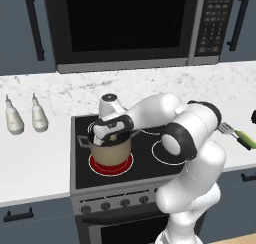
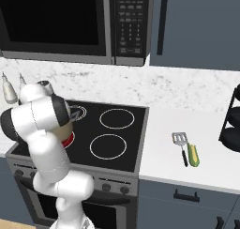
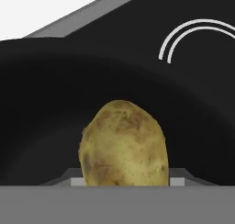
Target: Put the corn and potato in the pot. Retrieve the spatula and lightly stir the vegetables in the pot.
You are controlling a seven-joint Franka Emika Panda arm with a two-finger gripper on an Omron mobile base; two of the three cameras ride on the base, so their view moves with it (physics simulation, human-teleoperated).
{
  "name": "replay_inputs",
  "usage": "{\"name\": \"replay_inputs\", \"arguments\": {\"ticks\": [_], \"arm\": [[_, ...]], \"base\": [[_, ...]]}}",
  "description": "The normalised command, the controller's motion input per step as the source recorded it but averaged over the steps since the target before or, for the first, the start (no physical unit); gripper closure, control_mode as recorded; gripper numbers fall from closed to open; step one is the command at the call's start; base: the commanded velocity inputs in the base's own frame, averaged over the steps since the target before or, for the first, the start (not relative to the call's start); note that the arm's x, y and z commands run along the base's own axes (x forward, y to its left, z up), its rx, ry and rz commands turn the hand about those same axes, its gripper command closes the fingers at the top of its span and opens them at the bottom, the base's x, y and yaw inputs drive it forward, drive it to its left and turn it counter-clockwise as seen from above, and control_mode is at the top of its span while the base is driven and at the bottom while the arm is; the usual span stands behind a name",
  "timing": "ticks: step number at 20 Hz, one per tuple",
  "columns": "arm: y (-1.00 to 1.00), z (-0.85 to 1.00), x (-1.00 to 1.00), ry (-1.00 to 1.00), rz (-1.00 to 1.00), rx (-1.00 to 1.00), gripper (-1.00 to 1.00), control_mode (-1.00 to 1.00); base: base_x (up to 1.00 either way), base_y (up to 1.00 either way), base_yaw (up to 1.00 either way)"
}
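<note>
The potato is seen in the hand view between the two sides of the pincer, and the dark inside of the pot lies all around and below it. It is judged that the potato is held by the pincer, half closed on it, just over or a little inside the mouth of the pot; the fingertips themselves are mostly hidden, so contact on both sides cannot be confirmed fully. In the left base view a small yellowish spot is seen at the pincer, directly above the pot.

The pot stands on the near left burner, whose ring glows red, on the black stove top. The corn lies on the white table to the right of the stove, well apart from the pot, and the spatula lies just beside it on its left side.

The step in hand is judged to be the release of the potato into the pot. To do it well, the potato should be kept centred over the dark opening and brought low before the pincer is opened, so that it is not dropped from height and does not bounce against the rim. The pincer should then be lifted straight up, clear of the wall and the side handles, so that the pot is not pushed off the burner. After that the corn remains to be fetched.
</note>
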Motion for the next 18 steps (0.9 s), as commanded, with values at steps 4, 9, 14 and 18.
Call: {"name": "replay_inputs", "arguments": {"ticks": [4,9,14,18], "arm": [[0.0,-0.07,-0.08,0.04,0.0,0.0,1.0,-1.0],[0.0,-0.01,-0.39,0.01,0.02,0.0,-1.0,-1.0],[-0.07,0.0,-0.12,0.0,0.01,0.0,-1.0,-1.0],[-0.22,0.04,0.0,-0.02,0.01,0.0,-1.0,-1.0]], "base": [[0.0,0.0,0.0],[0.0,0.0,0.0],[0.0,0.0,0.0],[0.0,0.0,0.0]]}}
